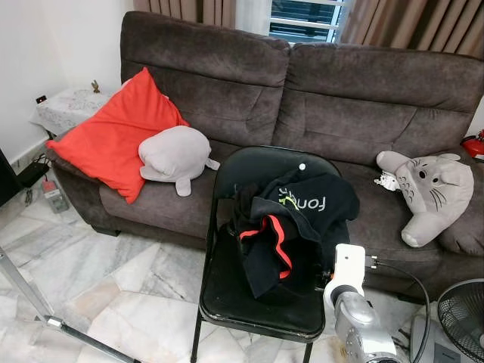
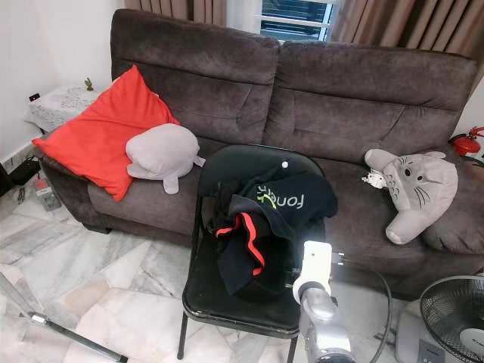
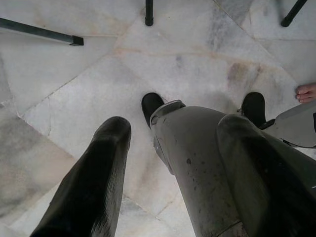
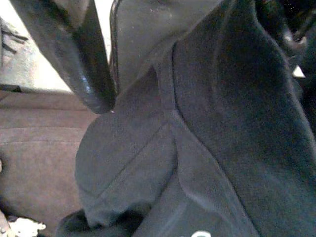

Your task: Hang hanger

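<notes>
A black garment (image 1: 291, 219) with red trim and a green-white logo lies heaped on a black folding chair (image 1: 234, 291) in front of the sofa. A small white tip (image 1: 302, 165) pokes out at the garment's top; I cannot tell what it belongs to. My right arm (image 1: 348, 276) reaches to the chair's front right corner, against the garment's edge. In the right wrist view my right gripper (image 4: 197, 74) is open, one black finger (image 4: 74, 49) beside the dark fabric (image 4: 222, 148). My left gripper (image 3: 175, 126) hangs open over the marble floor, above my own leg (image 3: 197, 163).
Behind the chair a brown sofa (image 1: 355, 91) holds a red cushion (image 1: 117, 136), a grey plush (image 1: 174, 155) and a grey cat-like plush (image 1: 431, 189). A fan (image 1: 463, 314) stands at right. A metal stand leg (image 1: 45, 318) crosses the floor at left. A person's toes (image 3: 307, 91) are near my feet.
</notes>
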